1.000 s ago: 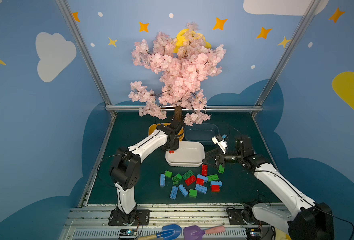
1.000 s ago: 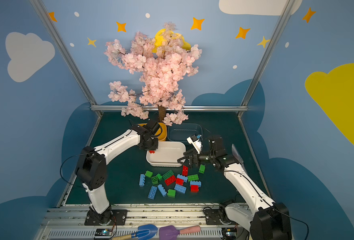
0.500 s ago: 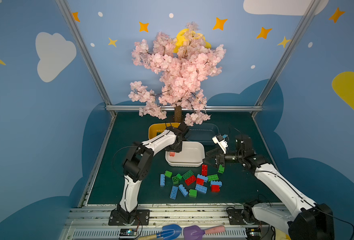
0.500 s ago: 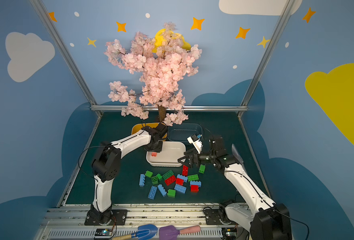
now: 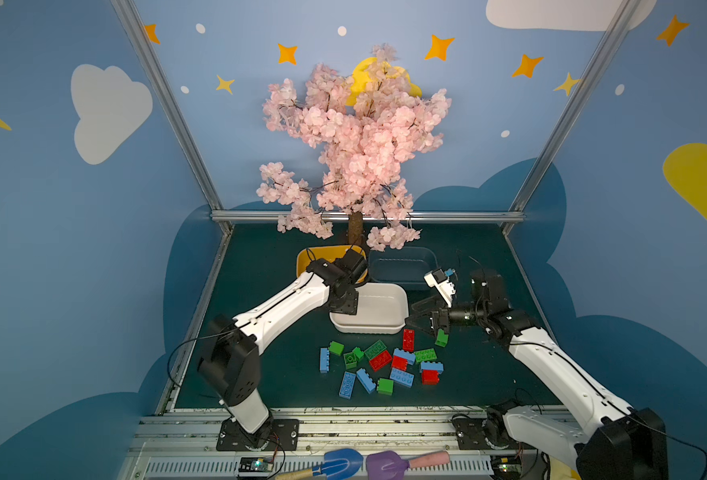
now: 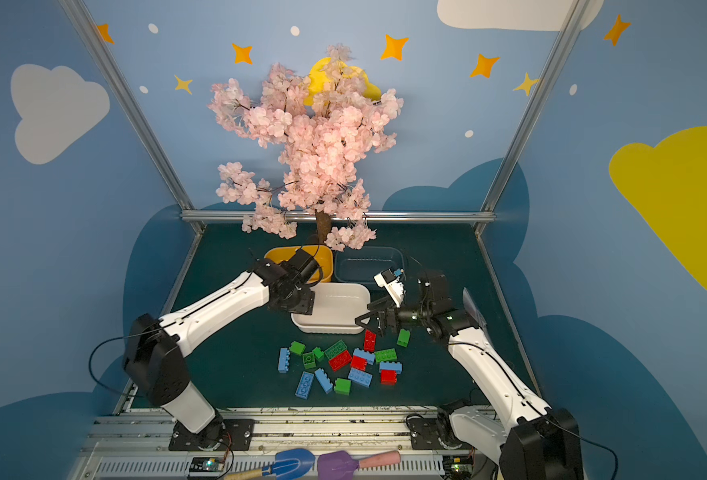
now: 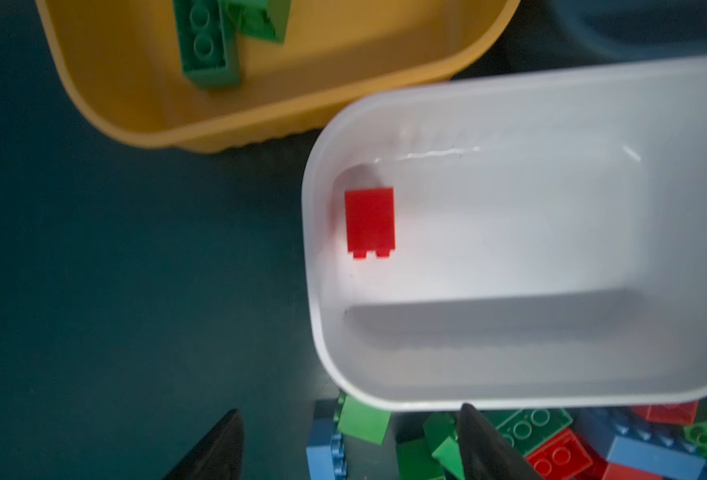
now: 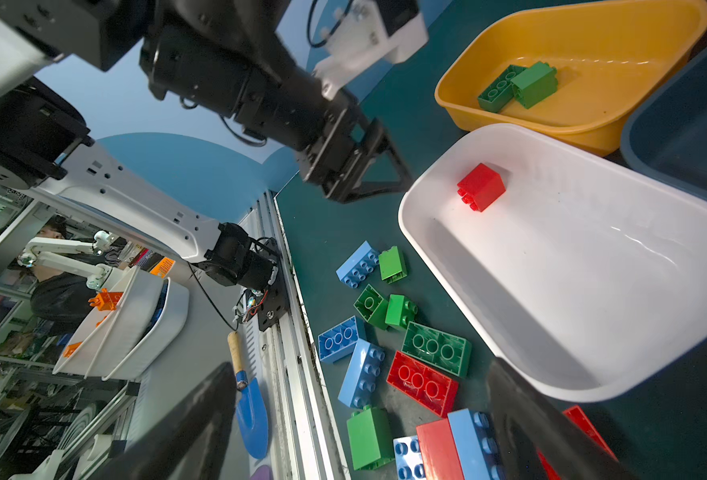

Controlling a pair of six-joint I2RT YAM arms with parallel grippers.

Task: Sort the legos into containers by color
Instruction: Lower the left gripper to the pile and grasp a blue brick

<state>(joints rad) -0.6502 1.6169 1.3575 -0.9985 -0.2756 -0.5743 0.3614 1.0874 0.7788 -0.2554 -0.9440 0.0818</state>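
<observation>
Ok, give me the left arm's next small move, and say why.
Probably swing the left gripper over to the pile of loose bricks to pick one. Its jaws stand open and empty by the white tub, and the red brick lies loose on that tub's floor, so nothing is left to do here.

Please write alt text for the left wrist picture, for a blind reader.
One red brick lies in the white tub; beside it, the yellow-orange tub holds green bricks. The left gripper has its jaws open and empty.
</observation>
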